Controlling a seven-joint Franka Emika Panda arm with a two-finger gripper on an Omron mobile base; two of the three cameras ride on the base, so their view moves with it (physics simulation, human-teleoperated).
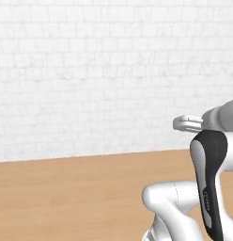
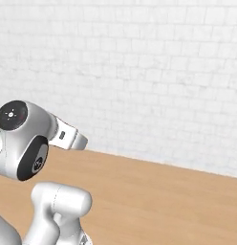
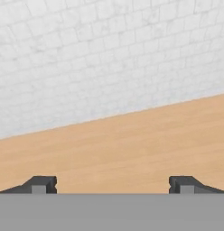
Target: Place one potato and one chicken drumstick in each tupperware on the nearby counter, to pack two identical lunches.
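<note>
My pincer (image 3: 113, 185), jaws spread wide and holding nothing, faces a white brick wall (image 3: 95, 58) over a bare wooden surface (image 3: 132, 144), with no potato, drumstick or tupperware in sight, so I judge I must first find the food.

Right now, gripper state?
Gripper: open, fingertips set wide apart, holding nothing; facing a wooden surface and white brick wall.
</note>
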